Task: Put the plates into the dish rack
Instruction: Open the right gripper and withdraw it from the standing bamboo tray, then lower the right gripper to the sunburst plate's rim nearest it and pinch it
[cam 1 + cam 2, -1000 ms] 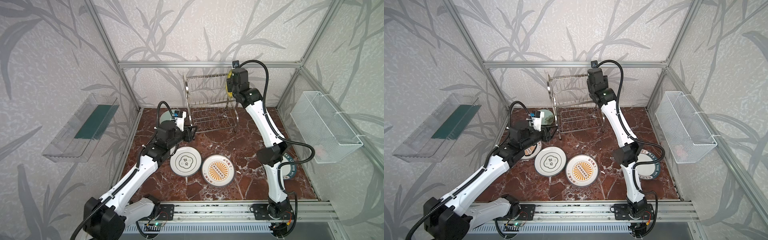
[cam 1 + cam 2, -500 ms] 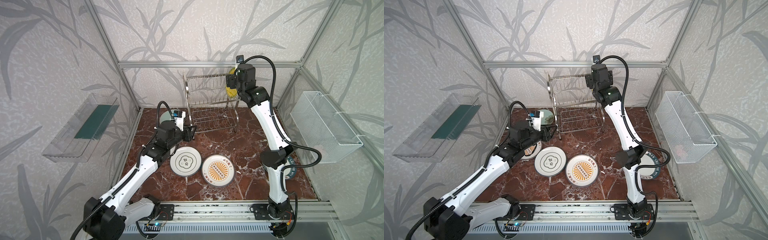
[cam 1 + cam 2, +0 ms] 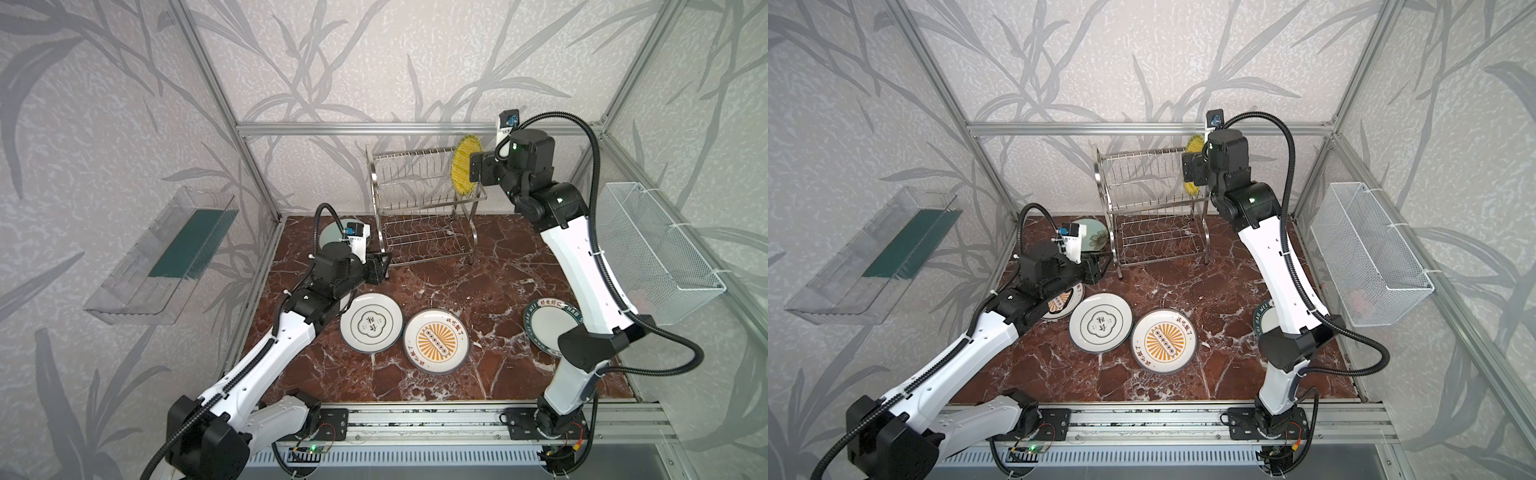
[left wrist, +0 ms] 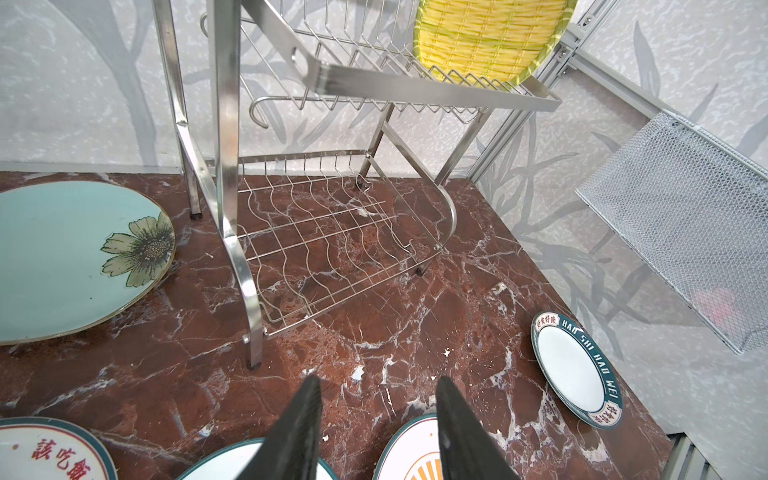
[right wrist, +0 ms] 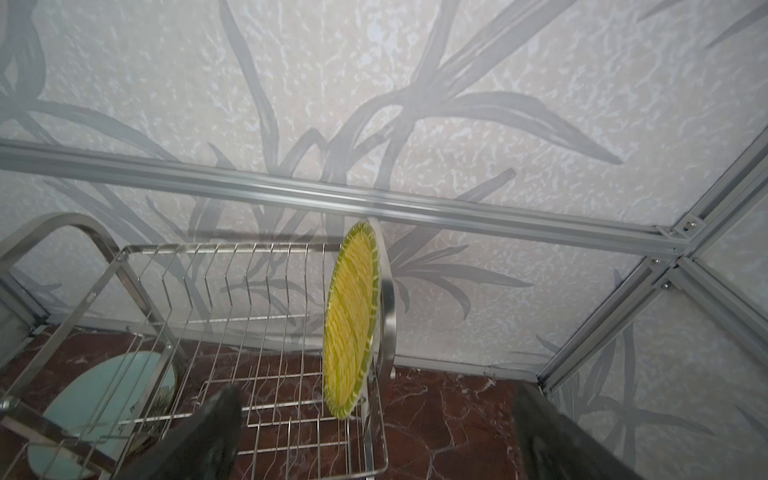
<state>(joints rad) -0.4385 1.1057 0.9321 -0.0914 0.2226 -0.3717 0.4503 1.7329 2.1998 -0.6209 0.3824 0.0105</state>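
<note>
- The yellow ribbed plate (image 5: 351, 316) stands on edge in the end slot of the upper tier of the dish rack (image 3: 424, 241), just beside the curved side frame and slightly tilted.
- The right claw (image 5: 376, 399) is spread wide with nothing between its fingers. The plate is released and rests on the rack alone.
- The step in hand is judged to be the retreat from the rack. It is best done straight back and slightly up, so that neither finger clips the plate's rim or a prong.
- Before the arm is lowered, the plate should be checked for a firm seat between the prongs, since a leaning plate could roll out.
- The right arm is stretched high, its wrist level with the upper tier and pointed at the plate's face.
- The left claw (image 4: 378, 386) is partly parted and holds nothing. It is held well above the surface (image 3: 498, 270), just in front of the rack's foot, on a bent, forward-reaching arm.
- Five plates lie flat on the surface: the mint plate (image 4: 62, 257), the quatrefoil plate (image 3: 371, 322), two sunburst plates (image 3: 436, 340), and the lettered plate (image 4: 577, 370).
</note>
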